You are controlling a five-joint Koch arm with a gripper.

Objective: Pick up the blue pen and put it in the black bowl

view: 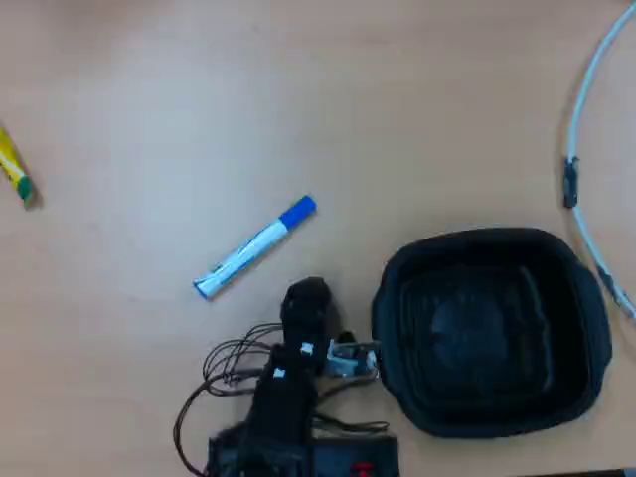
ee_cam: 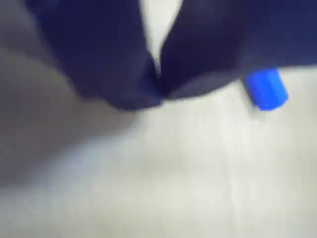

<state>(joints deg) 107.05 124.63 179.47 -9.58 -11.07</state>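
Tool [view: 306,298] pressed together, empty; blue pen [view: 254,246] lies just beyond it on tabletop [view: 149,79], axis diagonal, cap upper-right overhead.

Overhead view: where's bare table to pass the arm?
Free: the wide stretch above the blue pen, from the yellow-green stick across to the white cable. Crowded: the bottom edge, with arm, wires and black bowl.
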